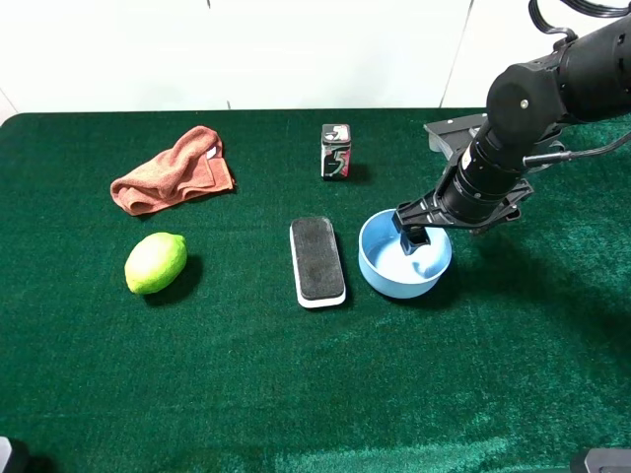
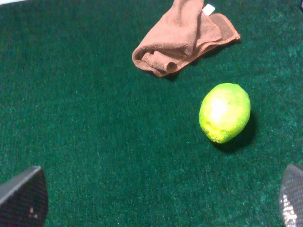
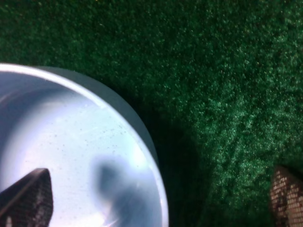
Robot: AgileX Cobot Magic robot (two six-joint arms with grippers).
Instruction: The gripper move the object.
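Observation:
The round light blue bowl (image 1: pixel 404 258) stands on the green cloth right of centre. My right gripper (image 1: pixel 420 239) reaches down over its far right rim. In the right wrist view the bowl (image 3: pixel 71 156) fills the left side; one finger (image 3: pixel 28 198) is inside the bowl and the other finger (image 3: pixel 287 196) is outside over the cloth, so the right gripper (image 3: pixel 156 208) is open and straddles the rim. My left gripper (image 2: pixel 156 203) is open and empty above bare cloth; only its fingertips show at the frame's lower corners.
A black-and-white eraser block (image 1: pixel 316 260) lies just left of the bowl. A yellow-green lime (image 1: pixel 155 263) (image 2: pixel 224 112) sits at the left. A crumpled brown cloth (image 1: pixel 174 171) (image 2: pixel 182 39) lies at the back left. A small dark box (image 1: pixel 335 151) stands at the back centre.

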